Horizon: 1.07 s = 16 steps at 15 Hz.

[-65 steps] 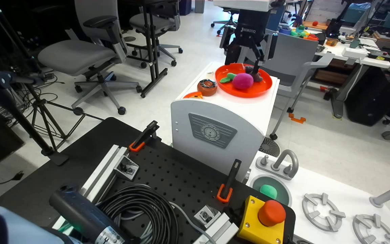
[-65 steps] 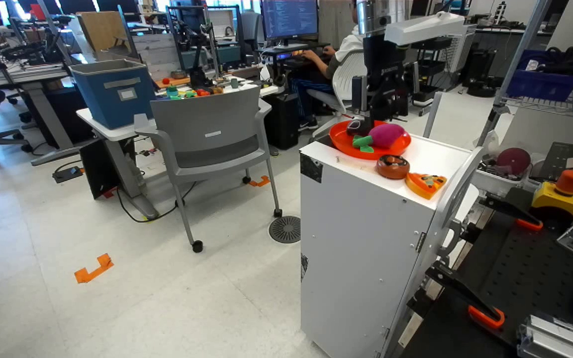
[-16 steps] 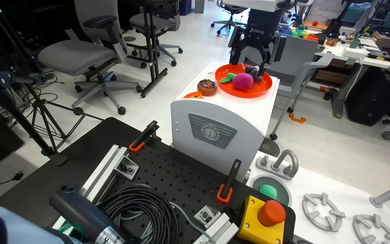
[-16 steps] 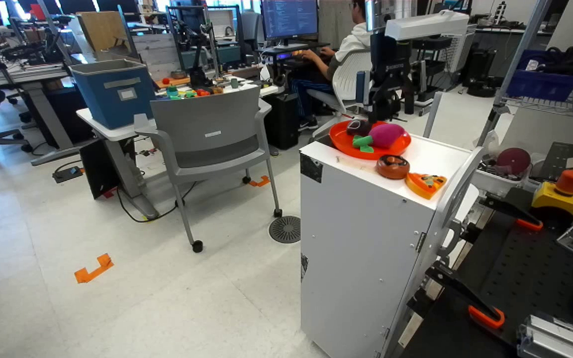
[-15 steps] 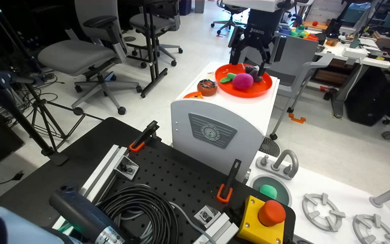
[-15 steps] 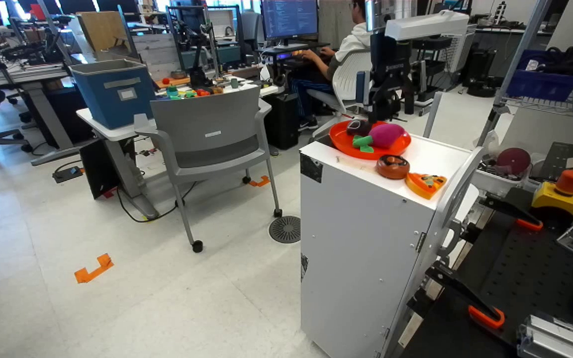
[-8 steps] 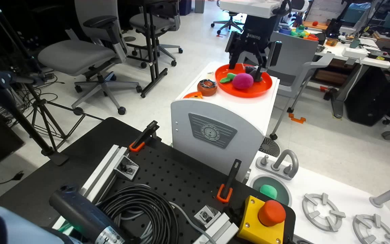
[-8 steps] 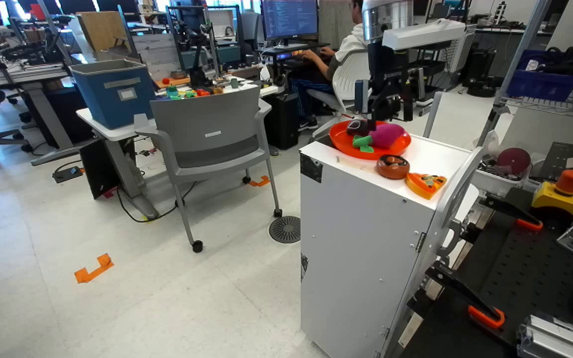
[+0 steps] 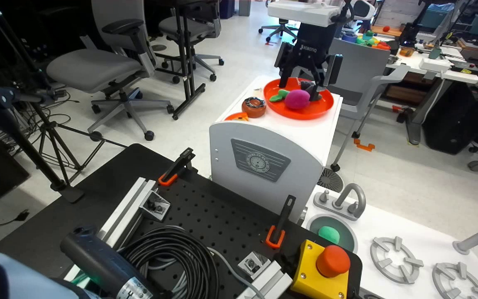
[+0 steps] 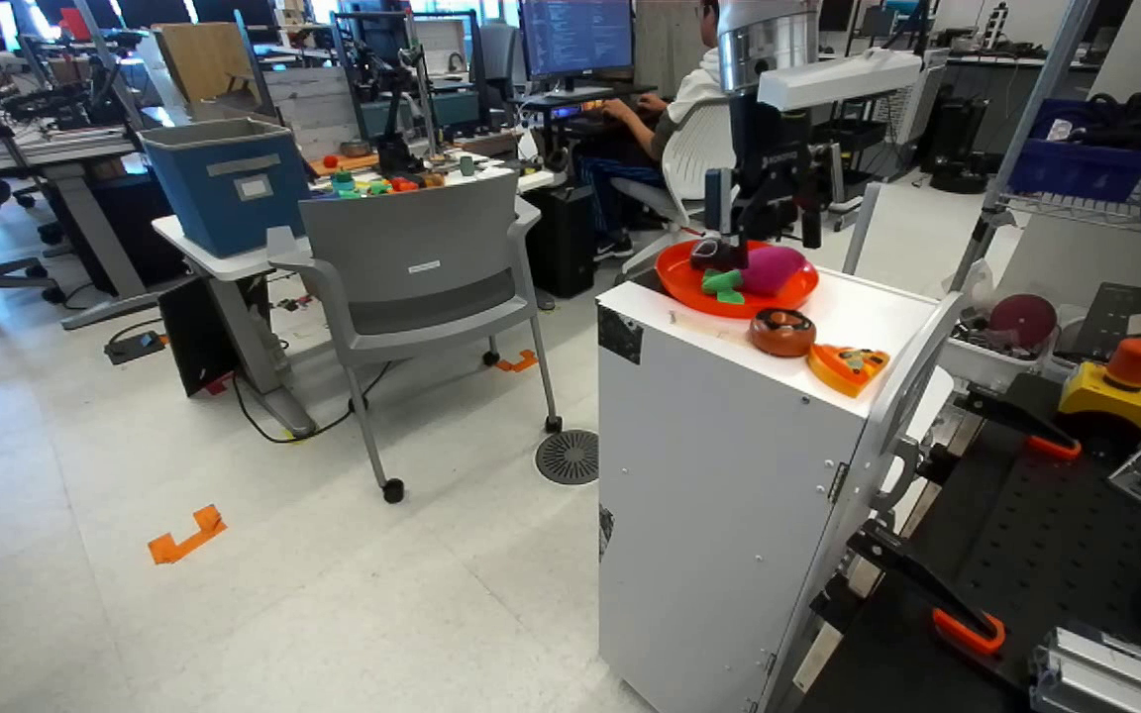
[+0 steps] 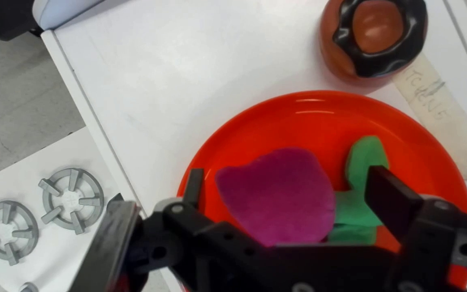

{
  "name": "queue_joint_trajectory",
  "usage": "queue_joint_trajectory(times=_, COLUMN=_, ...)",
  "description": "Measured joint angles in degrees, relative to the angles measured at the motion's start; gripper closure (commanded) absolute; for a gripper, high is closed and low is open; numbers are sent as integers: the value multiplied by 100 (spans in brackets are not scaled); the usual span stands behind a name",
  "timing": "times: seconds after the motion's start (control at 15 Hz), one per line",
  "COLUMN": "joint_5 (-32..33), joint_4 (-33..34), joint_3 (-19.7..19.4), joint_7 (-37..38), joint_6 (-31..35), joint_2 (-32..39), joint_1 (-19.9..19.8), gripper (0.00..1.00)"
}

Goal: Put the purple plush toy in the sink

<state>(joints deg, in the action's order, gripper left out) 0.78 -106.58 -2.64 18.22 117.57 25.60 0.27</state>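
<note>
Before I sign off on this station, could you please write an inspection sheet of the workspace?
Surface: white top bears red plate and handwritten tape.
Job's things: purple plush toy on the plate; sink holds a round green item.
Clutter: dark item on the plate; donut-like piece and pizza-like slice outside it.
Fingers: open; toy's purple body between them in the wrist view, contact unclear.
Cables: coiled cables on the pegboard.
Surroundings: gray chair; person by a monitor.

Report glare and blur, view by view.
In the wrist view, white glints on the glossy red round dish, none on the matte purple plush toy, blurry handwriting on the cream tape strip; in an exterior view, bright sheen on the pale floor.
</note>
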Motion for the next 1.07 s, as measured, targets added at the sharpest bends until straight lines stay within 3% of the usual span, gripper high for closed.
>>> queue_joint_trajectory(times=0.27, joint_5=0, joint_4=56, joint_3=-5, joint_7=75, joint_6=0, joint_2=30, joint_1=0, gripper=0)
queue_joint_trajectory(times=0.4, joint_5=0, joint_4=80, joint_3=-13, joint_7=113, joint_6=0, joint_2=39, joint_1=0, gripper=11)
queue_joint_trajectory(times=0.47, joint_5=0, joint_4=105, joint_3=-20, joint_7=133, joint_6=-1, joint_2=52, joint_1=0, gripper=26)
queue_joint_trajectory(times=1.07, joint_5=5, joint_4=435, joint_3=-90, joint_7=285, joint_6=-64, joint_2=327, joint_1=7, gripper=95)
